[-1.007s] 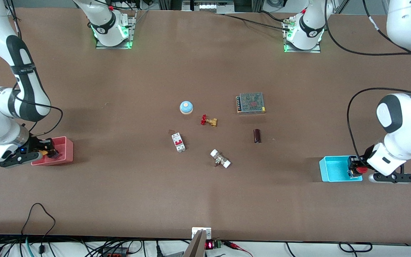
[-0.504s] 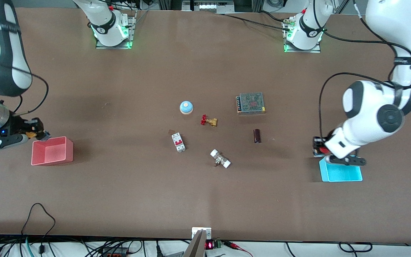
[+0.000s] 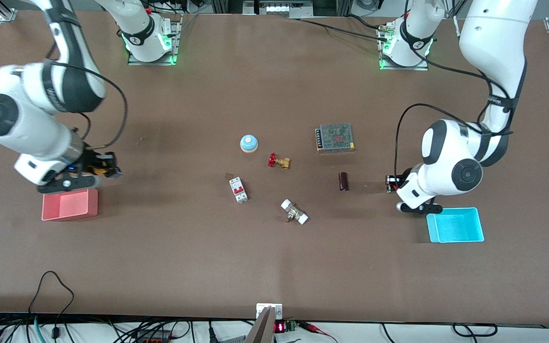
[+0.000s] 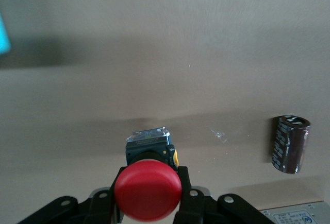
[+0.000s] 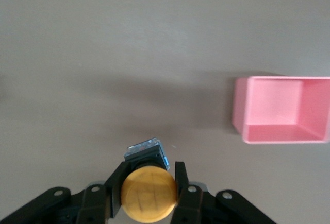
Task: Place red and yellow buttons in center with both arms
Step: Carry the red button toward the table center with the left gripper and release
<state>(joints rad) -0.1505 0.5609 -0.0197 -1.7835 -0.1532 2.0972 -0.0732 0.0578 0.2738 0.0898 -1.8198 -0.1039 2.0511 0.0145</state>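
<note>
Wide bare brown tabletop lies open toward the front camera, and more bare surface runs between each bin and the cluster of parts around the brass valve.

The blue-domed button sits just farther from the camera than the valve. The red-and-white breaker and the white-capped fitting lie nearer the camera. The mesh-topped power supply and the dark cylinder sit toward the left arm's end.

The right gripper hangs over bare table well toward the right arm's end from the valve, just past the pink bin. Its fingers are pinched tight on the yellow button, round orange-yellow cap on a black body.

The left gripper hangs over the table between the dark cylinder and the cyan bin. It is clamped on the red button, smooth red mushroom cap over a black body with a clear block at its end.
</note>
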